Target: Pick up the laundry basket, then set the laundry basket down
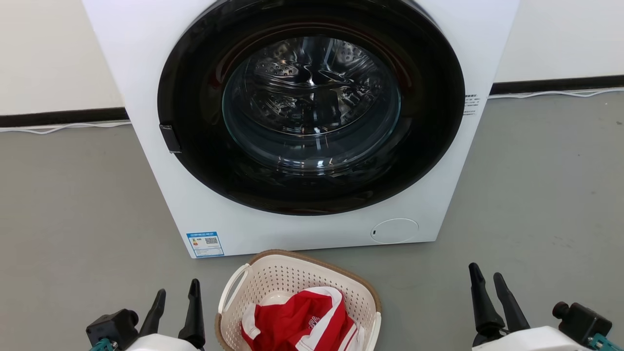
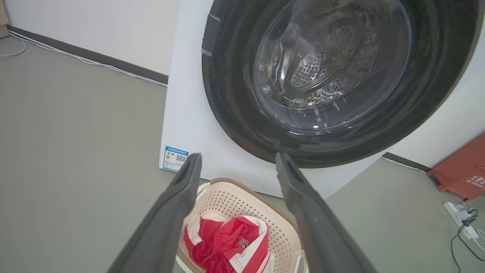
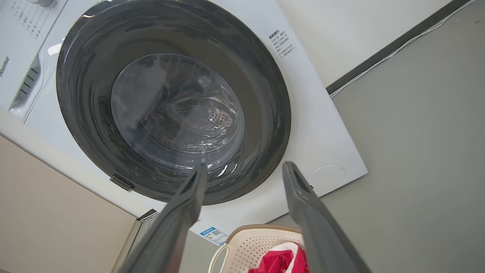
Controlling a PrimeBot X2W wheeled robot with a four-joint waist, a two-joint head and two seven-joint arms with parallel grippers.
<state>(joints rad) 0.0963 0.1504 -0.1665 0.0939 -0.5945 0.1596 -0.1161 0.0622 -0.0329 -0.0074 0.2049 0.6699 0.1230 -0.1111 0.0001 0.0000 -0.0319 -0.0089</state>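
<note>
Laundry basket [image 1: 292, 278] sits lower centre between my left fingers [image 1: 195, 312] and right fingers [image 1: 480, 302], both wide and empty; lifting unevenly could spill its red garment [image 1: 297, 317].

The laundry basket [image 1: 292, 275] sits on the floor [image 1: 73, 204] just before the washing machine [image 1: 292, 234], a garment [image 1: 302, 321] inside; left gripper [image 1: 178, 288] and right gripper [image 1: 485, 272] flank it.

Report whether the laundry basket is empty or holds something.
Not empty: the laundry basket holds a crumpled red-and-white garment, seen inside its perforated walls.
</note>
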